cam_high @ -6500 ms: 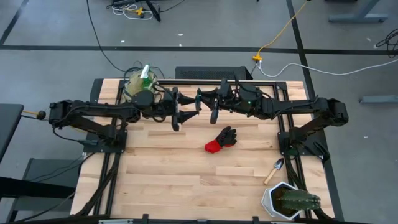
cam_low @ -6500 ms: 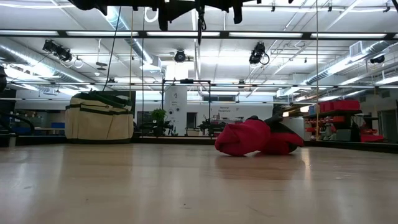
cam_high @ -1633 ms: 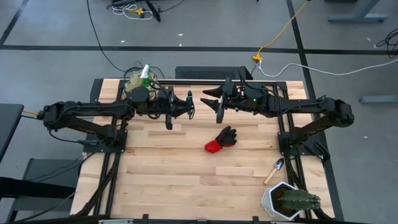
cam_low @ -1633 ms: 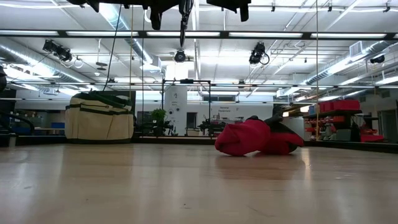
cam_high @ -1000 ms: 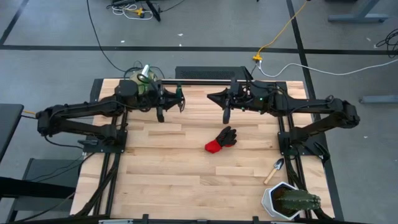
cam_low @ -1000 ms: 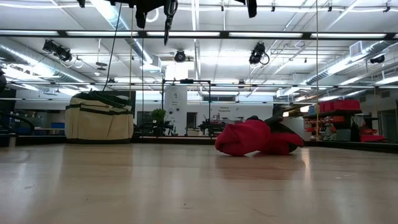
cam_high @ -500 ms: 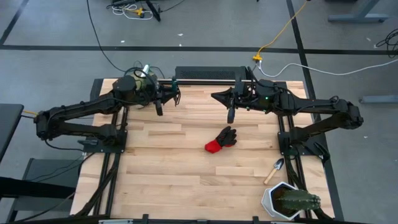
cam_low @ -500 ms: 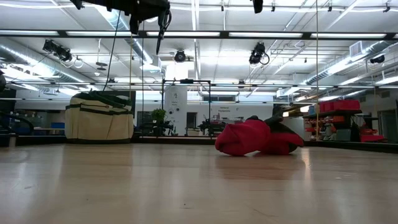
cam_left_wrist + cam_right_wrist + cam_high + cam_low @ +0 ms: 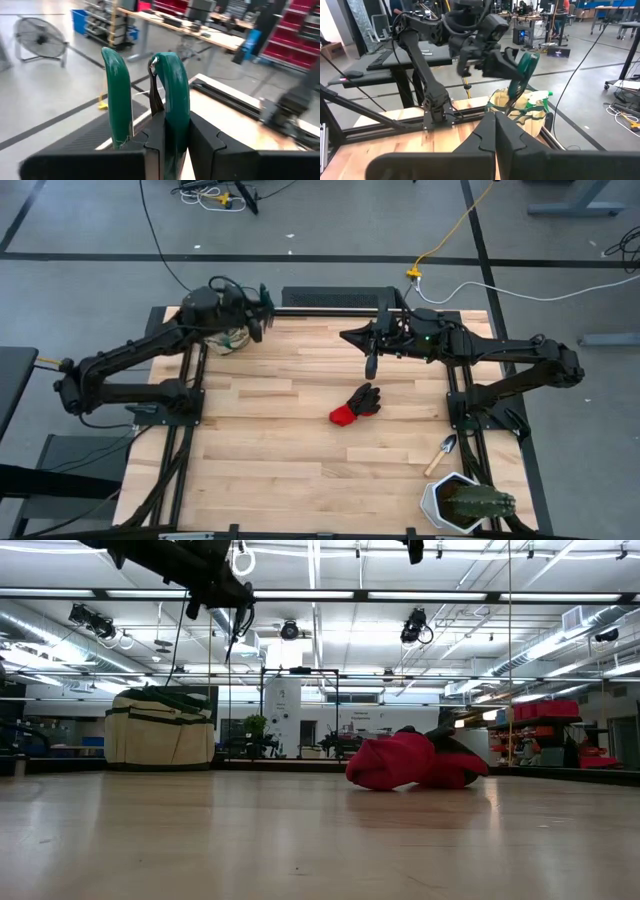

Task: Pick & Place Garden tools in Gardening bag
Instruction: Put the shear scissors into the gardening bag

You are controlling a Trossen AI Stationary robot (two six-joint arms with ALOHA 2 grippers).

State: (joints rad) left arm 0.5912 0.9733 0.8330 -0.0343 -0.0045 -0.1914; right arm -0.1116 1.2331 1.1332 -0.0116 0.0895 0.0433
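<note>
Two grippers up off the table. Left gripper [image 9: 258,302] hovering over the bag [image 9: 232,337] at the far left corner, clamping green-handled shears [image 9: 167,100] by the handles, blades pointing down toward the bag [image 9: 522,112]. Right gripper [image 9: 371,366] hanging mid-table at the far side, fingers [image 9: 492,132] pressed together, carrying nothing, just beyond the glove [image 9: 357,403]. Glove lying mid-table, well apart from the bag [image 9: 160,727]. Spray bottle [image 9: 538,100] sticking out of the bag. Trowel [image 9: 441,453] lying near the right edge, beside the cactus pot [image 9: 455,502] at the near right corner.
</note>
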